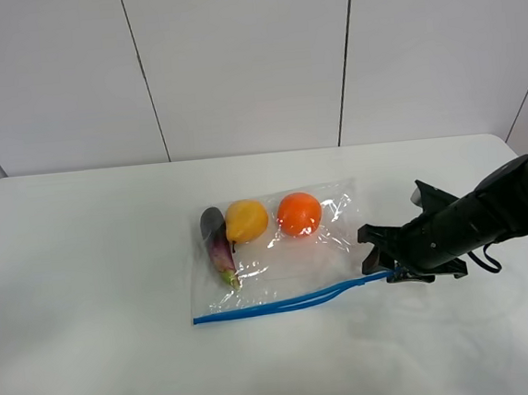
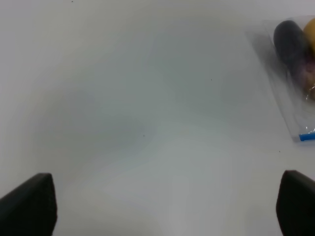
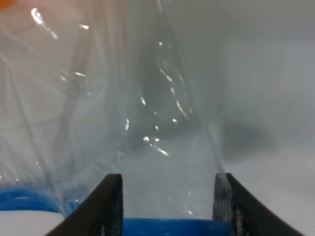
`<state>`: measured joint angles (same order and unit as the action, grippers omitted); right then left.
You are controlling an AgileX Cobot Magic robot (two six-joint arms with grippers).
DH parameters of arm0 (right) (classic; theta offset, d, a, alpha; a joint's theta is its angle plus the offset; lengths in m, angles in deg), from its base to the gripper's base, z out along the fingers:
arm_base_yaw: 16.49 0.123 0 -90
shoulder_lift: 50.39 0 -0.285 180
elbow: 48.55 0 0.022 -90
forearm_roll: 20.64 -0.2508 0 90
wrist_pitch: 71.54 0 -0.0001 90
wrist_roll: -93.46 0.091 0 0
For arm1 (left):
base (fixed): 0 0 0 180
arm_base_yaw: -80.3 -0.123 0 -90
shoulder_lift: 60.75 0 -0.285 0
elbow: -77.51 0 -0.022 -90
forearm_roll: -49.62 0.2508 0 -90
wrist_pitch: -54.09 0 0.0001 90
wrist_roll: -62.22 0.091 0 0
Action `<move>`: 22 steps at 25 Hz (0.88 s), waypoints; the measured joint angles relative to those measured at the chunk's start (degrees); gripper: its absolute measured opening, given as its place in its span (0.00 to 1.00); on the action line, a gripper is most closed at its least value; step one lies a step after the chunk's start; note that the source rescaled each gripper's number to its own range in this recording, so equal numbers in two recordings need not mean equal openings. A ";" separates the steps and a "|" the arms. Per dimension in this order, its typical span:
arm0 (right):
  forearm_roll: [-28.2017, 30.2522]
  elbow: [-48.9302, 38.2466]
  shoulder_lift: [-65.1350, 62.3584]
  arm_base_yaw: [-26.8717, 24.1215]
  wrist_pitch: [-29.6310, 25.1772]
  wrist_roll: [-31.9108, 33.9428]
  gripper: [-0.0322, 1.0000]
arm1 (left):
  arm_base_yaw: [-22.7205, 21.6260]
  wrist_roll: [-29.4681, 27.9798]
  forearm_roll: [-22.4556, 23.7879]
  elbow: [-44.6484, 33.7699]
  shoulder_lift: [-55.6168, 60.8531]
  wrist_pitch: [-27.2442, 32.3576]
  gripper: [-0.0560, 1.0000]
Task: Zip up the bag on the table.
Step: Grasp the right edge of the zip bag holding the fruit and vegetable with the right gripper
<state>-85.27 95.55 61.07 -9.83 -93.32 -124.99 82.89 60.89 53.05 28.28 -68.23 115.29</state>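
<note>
Table (image 1: 85,269), bag (image 1: 279,261) (zipper end) between right jaws

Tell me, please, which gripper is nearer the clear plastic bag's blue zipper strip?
Right. The right gripper straddles the end of the blue zipper strip; the left gripper hovers apart, beyond its opposite end.

A pale wall (image 1: 243,61) fills the upper frame, divided into panels by thin dark seams (image 1: 143,74).
</note>
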 joint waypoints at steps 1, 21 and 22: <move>0.00 0.00 0.00 0.00 0.06 0.00 0.50 | 0.00 0.00 0.00 0.00 0.00 0.00 1.00; -0.12 0.00 0.00 0.00 1.78 -0.39 0.06 | 0.00 0.00 0.00 0.00 0.00 0.00 1.00; -0.19 0.00 0.00 0.00 1.80 -0.58 0.04 | 0.00 0.00 0.00 0.00 0.00 0.00 1.00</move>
<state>-85.46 95.55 61.07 -9.83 -91.52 -125.57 82.89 60.89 53.05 28.28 -68.23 115.29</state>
